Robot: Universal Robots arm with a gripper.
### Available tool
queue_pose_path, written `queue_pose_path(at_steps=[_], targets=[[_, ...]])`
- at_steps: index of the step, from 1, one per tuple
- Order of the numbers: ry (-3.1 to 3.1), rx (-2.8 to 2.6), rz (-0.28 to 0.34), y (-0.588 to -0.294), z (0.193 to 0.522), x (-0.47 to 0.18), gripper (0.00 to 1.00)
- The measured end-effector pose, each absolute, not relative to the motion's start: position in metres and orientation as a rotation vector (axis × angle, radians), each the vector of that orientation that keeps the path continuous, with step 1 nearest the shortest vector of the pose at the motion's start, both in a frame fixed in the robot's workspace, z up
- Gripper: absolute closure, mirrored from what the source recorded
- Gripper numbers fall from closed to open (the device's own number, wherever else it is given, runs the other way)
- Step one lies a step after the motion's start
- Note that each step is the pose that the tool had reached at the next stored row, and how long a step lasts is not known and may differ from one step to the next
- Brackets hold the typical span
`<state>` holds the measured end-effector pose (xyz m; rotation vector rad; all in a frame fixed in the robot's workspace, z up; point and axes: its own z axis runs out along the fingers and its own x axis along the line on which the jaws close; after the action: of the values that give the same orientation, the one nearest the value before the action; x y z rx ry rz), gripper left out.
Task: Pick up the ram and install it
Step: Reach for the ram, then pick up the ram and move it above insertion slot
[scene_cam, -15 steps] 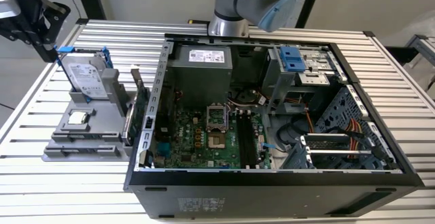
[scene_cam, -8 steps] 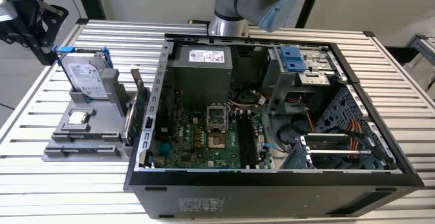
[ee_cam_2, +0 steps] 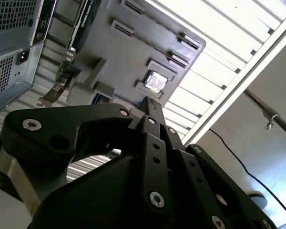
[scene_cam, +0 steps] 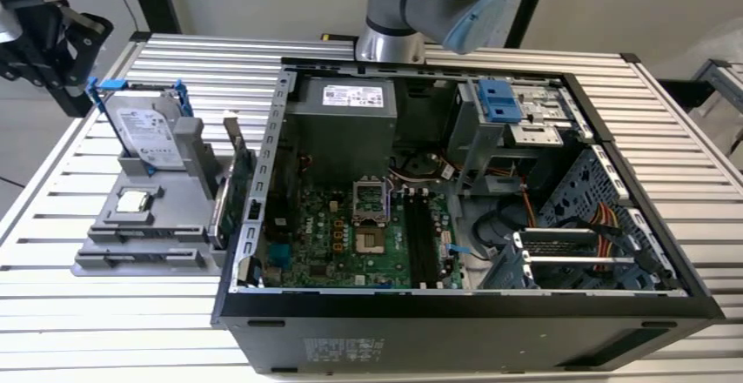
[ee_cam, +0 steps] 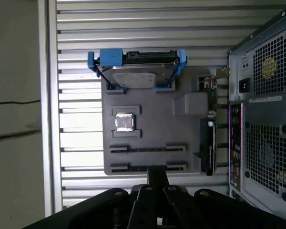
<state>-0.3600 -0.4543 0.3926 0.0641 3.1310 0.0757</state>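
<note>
The ram I cannot place or orient with certainty; nothing sets it apart from the long black slots (scene_cam: 420, 237) on the motherboard (scene_cam: 331, 248). These slots run from the computer case's (scene_cam: 465, 322) near wall toward its power supply (scene_cam: 348, 96). The case lies open on a ribbed metal table (scene_cam: 697, 183) before a pale wall. Just beside the case sits a grey holder (ee_cam: 152, 114) carrying a hard drive (ee_cam: 136, 71) and a chip (ee_cam: 124, 123). Over the holder hangs the gripper (ee_cam: 157, 172), jaws closed tip to tip.
</note>
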Motion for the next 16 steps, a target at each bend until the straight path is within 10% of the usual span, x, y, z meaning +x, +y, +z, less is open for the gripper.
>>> queue_pose_path(at_steps=[16], targets=[[3.135, 0.064, 0.076, -0.472, 0.393, -0.36, 1.0]])
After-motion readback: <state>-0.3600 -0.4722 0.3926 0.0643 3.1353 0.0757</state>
